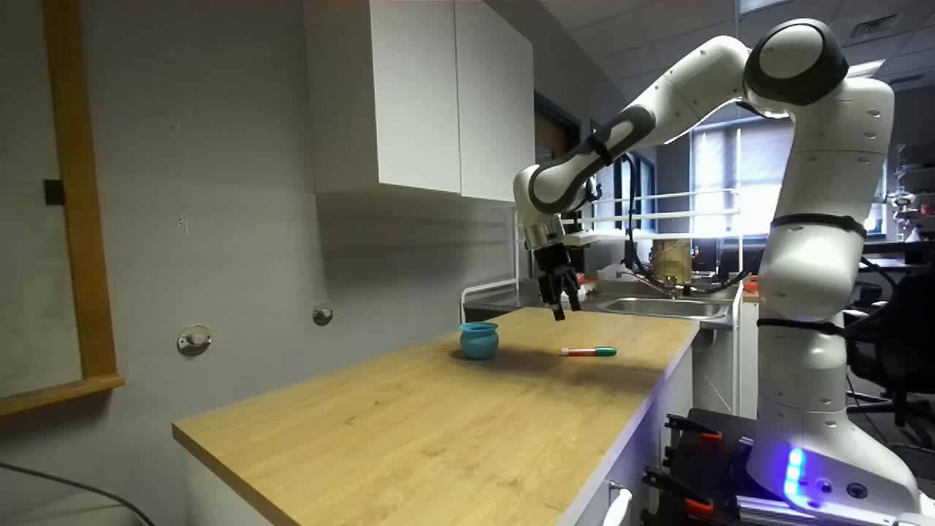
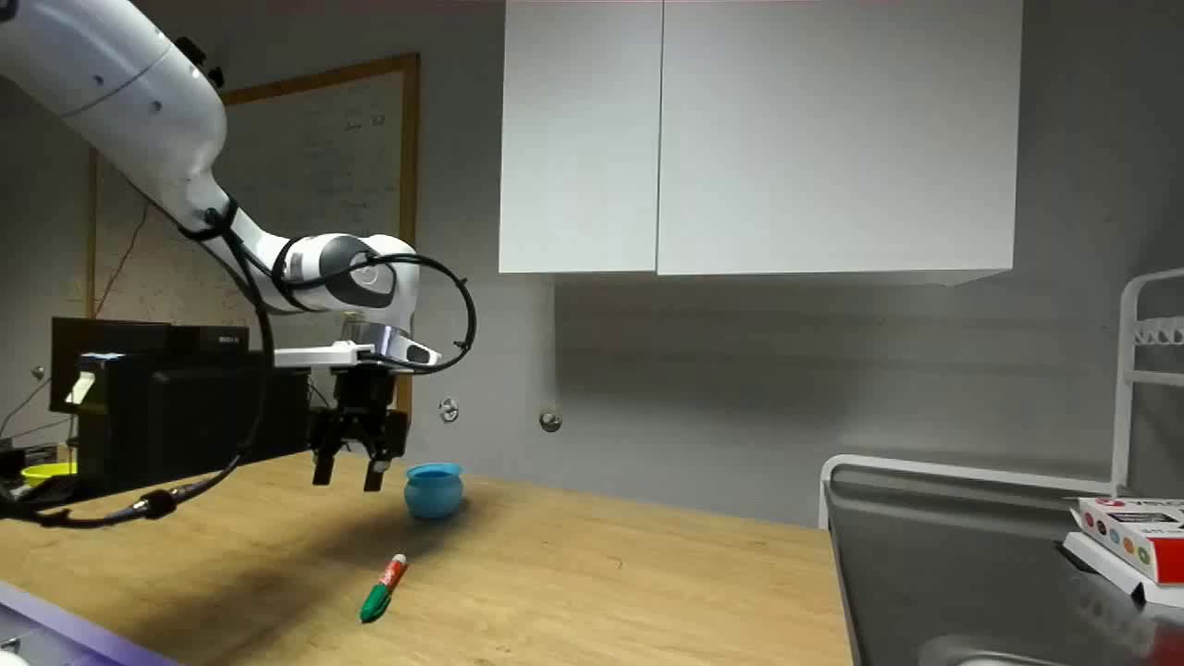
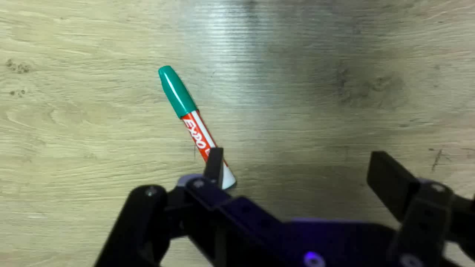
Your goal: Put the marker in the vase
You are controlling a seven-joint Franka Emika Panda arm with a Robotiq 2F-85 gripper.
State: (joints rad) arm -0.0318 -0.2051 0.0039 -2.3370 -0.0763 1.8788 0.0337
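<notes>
The marker lies flat on the wooden counter, with a green cap, a red and white body and a white end; it shows in both exterior views (image 1: 588, 351) (image 2: 383, 589) and in the wrist view (image 3: 196, 129). The teal-blue vase stands upright on the counter near the wall in both exterior views (image 1: 479, 342) (image 2: 433, 492); it is out of the wrist view. My gripper (image 1: 567, 310) (image 2: 348, 484) (image 3: 297, 152) is open and empty, pointing down above the counter. In the wrist view its left finger overlaps the marker's white end; the marker is not between the fingers.
The wooden counter (image 1: 409, 431) (image 2: 592, 592) runs along the wall. White cabinets (image 1: 416, 95) (image 2: 758, 139) hang above it. A metal sink (image 1: 661, 307) and a white rack (image 2: 1124, 388) adjoin its end. A box (image 2: 1133, 536) lies by the rack. Black equipment (image 2: 203, 407) stands behind the arm.
</notes>
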